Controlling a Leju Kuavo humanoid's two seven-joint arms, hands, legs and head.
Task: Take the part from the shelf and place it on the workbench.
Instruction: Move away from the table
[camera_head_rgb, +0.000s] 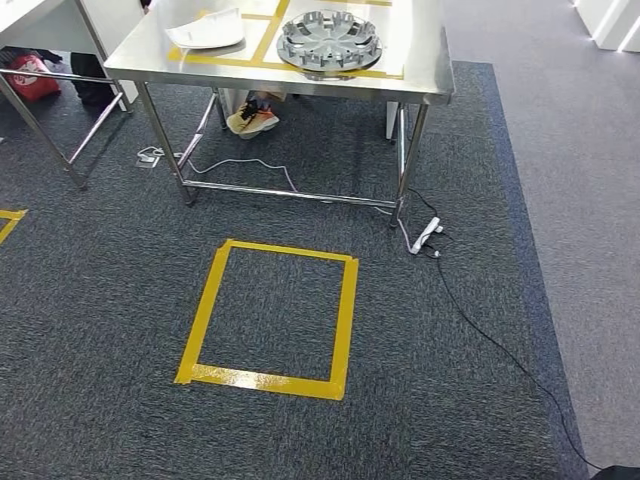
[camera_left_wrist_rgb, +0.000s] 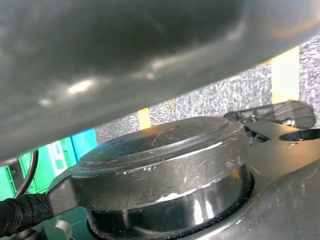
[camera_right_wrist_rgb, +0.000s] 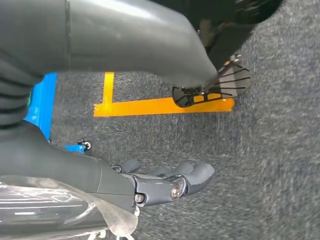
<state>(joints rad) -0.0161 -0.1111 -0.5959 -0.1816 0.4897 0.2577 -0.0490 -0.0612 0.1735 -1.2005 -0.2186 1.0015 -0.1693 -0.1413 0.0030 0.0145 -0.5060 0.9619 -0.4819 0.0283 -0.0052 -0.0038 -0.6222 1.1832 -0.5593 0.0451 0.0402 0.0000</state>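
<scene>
1. Task's thing: a round, grey, spoked part (camera_head_rgb: 329, 42) lies flat on the workbench (camera_head_rgb: 423, 85), inside a yellow taped outline, on the far side of the scene and somewhat right of centre. It looks like a wheel cover.
2. Judgement: with that part resting on the bench, the placing looks done for this piece. I cannot tell whether another is to be fetched.
3. My right hand (camera_right_wrist_rgb: 166, 182) hangs low over the carpet (camera_head_rgb: 468, 380), well apart from the bench. Its fingers (camera_right_wrist_rgb: 196, 172) lie stretched out side by side, close together, and grip nothing.
4. My left hand: the left wrist view is blurred and crowded with dark housing, so I cannot tell how its fingers lie.
5. Key relation: the part lies ahead of and above my hanging hand, far across the floor. Being round, it has no long axis to line up with. Since it sits right of centre, I judge my right arm the nearer.
6. Other findings: a yellow tape square (camera_head_rgb: 269, 318) marks the near floor between me and the bench. A white dish (camera_head_rgb: 205, 30) sits on the bench left of the part. A shoe (camera_head_rgb: 253, 118) shows beneath the bench, and a cable (camera_head_rgb: 483, 330) trails on the right.
</scene>
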